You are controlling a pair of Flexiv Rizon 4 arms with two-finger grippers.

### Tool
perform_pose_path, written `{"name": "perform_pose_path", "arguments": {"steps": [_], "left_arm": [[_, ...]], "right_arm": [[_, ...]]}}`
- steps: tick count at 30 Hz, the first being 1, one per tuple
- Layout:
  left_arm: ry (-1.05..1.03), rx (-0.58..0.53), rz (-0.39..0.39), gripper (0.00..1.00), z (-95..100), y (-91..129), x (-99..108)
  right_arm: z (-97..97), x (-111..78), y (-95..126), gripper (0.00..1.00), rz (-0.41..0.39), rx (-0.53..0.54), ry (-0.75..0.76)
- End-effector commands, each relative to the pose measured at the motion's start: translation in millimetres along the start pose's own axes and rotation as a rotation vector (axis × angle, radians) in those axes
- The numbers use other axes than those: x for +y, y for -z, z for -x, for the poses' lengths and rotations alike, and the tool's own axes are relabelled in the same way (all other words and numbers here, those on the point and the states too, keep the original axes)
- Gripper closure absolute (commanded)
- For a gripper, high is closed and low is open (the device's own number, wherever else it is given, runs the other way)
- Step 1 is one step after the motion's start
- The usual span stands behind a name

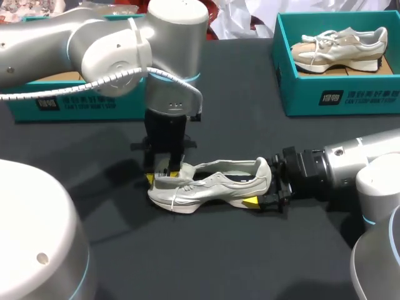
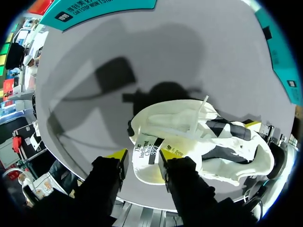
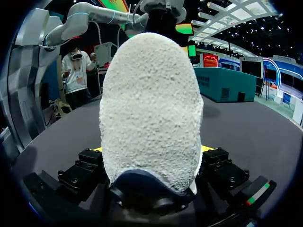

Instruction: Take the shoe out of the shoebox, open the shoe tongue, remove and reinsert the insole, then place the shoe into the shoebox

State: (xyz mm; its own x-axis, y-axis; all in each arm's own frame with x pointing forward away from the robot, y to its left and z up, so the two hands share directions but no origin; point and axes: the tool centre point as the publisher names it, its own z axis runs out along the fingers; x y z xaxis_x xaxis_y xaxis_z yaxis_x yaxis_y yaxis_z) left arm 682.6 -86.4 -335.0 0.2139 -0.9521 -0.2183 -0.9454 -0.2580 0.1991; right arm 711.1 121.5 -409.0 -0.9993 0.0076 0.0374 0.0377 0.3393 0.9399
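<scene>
Shoe (image 1: 212, 186), white, upright at mid-desk (image 1: 250, 256), well away from every edge. Left claw (image 2: 142, 157), fingers partly open beside the tongue (image 2: 147, 152), holds nothing. Right claw (image 3: 151, 150), fingers wide apart, clamps the heel (image 3: 151, 109) from both sides. Shoebox (image 1: 337, 94) at far right corner, well apart, holds second shoe (image 1: 340, 47).

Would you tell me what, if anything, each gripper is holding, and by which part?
Only one holds the white sneaker: the right gripper clamps its heel from both sides, and the left gripper holds nothing, its fingers open beside the labelled tongue.
</scene>
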Motion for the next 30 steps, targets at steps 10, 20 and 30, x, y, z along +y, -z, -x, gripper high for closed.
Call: {"name": "perform_pose_path", "arguments": {"steps": [10,20,30], "left_arm": [[-0.032,-0.123,-0.013,0.31,2.3,-10,-2],[-0.073,-0.004,-0.058,0.28,15.1,30,6],[-0.206,0.110,-0.134,0.27,15.7,85,16]], "right_arm": [[0.3,-1.6,-1,1.00,-0.005,-0.001,-0.001],[0.3,-1.6,-1,1.00,-0.005,-0.001,-0.001],[0.3,-1.6,-1,1.00,-0.005,-0.001,-0.001]]}}
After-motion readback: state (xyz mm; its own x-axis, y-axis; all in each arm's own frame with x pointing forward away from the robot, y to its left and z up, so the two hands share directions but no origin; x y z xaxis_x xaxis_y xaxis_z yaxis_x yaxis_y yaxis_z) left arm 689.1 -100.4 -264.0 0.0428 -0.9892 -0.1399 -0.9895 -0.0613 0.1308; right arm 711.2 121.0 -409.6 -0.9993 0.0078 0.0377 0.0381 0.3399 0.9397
